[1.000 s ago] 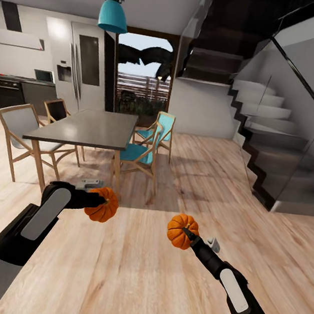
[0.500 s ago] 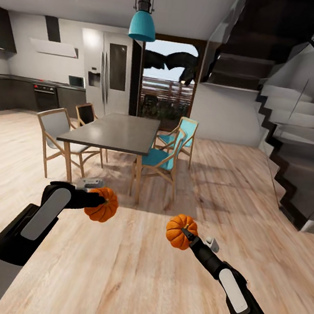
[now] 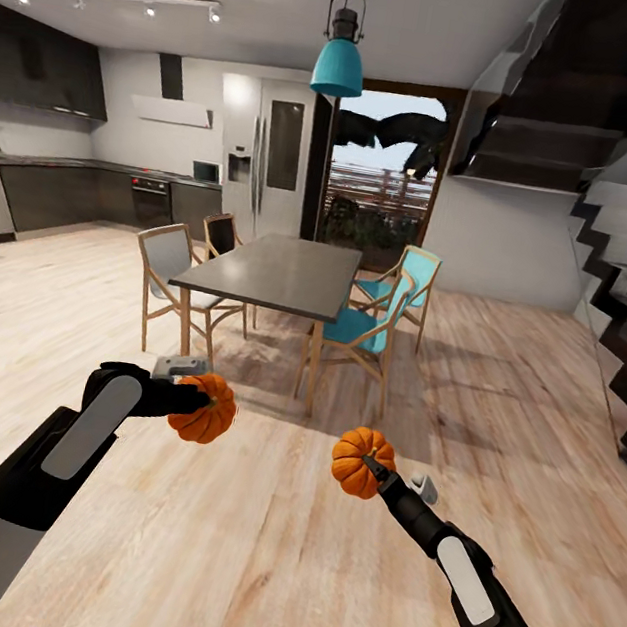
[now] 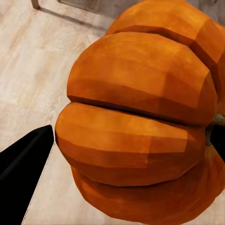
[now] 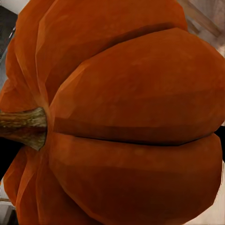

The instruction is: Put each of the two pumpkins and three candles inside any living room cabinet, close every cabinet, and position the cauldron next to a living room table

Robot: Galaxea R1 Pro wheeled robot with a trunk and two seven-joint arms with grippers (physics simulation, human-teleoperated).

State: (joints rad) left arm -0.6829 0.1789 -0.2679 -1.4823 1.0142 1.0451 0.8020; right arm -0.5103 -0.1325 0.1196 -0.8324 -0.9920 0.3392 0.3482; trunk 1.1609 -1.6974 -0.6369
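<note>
Aloft, left pumpkin (image 3: 204,409) in left jaws, right pumpkin (image 3: 362,461) in right jaws

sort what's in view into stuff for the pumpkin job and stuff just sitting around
For the job:
- ribbed orange pumpkin in the left end effector
- ribbed orange pumpkin in the right end effector

Just around:
- dark-topped dining table
- teal-seated wooden chairs
- teal pendant lamp

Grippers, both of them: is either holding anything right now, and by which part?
Yes. The left gripper holds one pumpkin by its ribbed sides; the right gripper holds the other pumpkin, gripped near its stem. Exact contact points are hidden.
</note>
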